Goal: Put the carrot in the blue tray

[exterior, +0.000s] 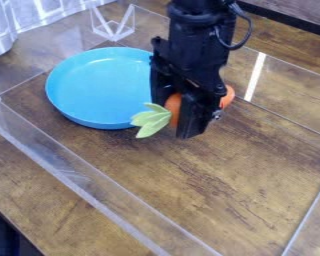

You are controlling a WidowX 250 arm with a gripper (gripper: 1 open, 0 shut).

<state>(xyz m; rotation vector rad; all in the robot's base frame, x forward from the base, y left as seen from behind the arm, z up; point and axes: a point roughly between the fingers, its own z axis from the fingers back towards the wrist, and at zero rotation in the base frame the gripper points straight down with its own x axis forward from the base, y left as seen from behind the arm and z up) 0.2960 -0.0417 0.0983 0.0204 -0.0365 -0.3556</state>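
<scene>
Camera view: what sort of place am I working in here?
Probably a lab or workshop test bench rather than a real kitchen: a wood-look tabletop with clear plastic edging along it, a small white wire-like frame at the back, and a dark robot arm over it.
</scene>
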